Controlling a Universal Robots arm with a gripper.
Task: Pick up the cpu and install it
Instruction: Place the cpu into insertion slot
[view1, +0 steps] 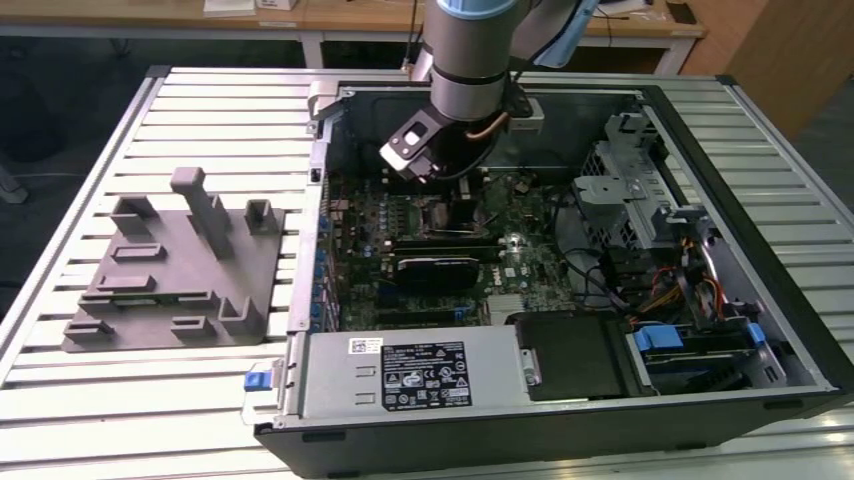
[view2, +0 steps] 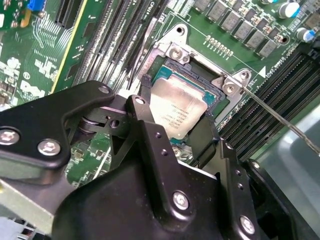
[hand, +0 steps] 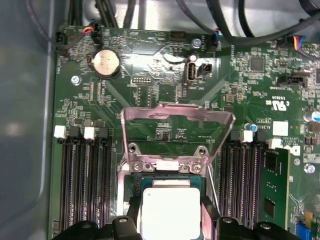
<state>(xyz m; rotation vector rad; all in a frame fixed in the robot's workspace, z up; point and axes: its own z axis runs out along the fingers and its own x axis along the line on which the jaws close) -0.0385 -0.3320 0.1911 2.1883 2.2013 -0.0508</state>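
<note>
Second wrist view: the hand (view2: 175, 121) is gripping the cpu (view2: 176, 105), its black fingers (view2: 146, 122) pressing on two opposite edges. The cpu is sitting at the open socket (view2: 197, 64) on the motherboard (view2: 235, 30); whether it is fully seated, cannot tell. First wrist view: the load plate (hand: 177, 117) is standing hinged up at the socket's edge. Exterior view: the arm is reaching into the open computer case (view1: 561, 440) on the tabletop (view1: 200, 110).
</note>
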